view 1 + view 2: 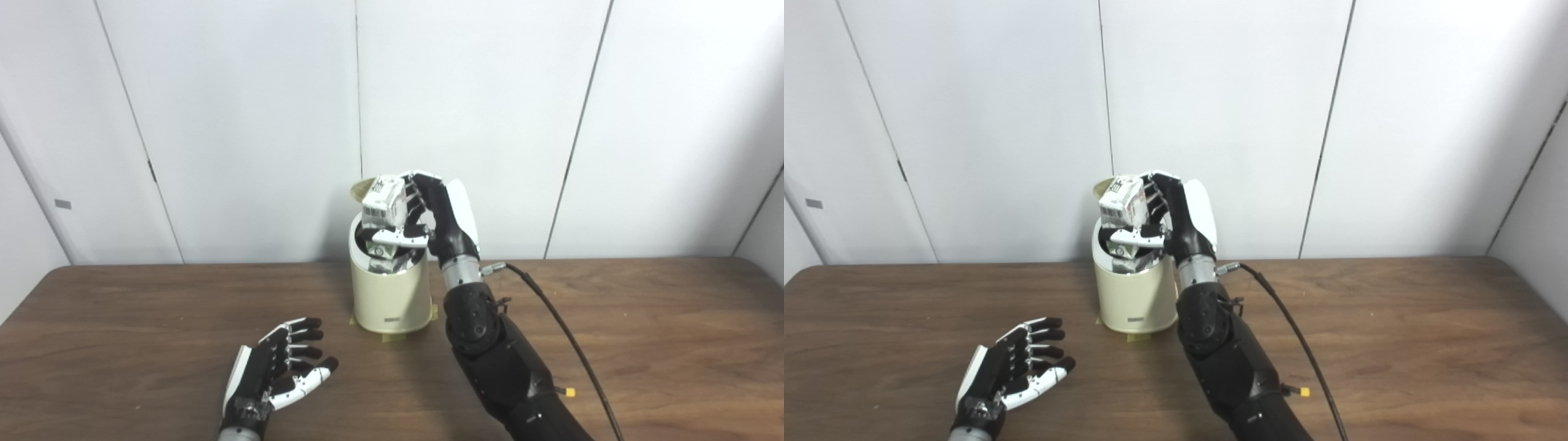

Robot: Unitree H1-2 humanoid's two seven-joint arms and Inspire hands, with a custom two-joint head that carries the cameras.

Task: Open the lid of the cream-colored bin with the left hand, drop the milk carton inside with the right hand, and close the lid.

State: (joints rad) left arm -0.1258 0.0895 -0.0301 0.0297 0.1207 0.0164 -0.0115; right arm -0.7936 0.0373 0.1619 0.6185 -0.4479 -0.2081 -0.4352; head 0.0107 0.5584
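Your right robot hand (429, 214), grasping the milk carton (384, 205) directly above the open cream-colored bin (392, 294), should centre it over the mouth before letting go, while your left robot hand (275, 367) hovers open above the worktop (643, 343), lid (361, 187) upright behind.

We have two head cameras side by side, both looking forward and down from above the near table (122, 318) edge toward the far white wall (245, 122). Right eye view sits slightly rightward, so the cream-colored bin (1136, 300) appears further left in it. Both views share the tabletop, bin, both arms and wall panels at medium range.
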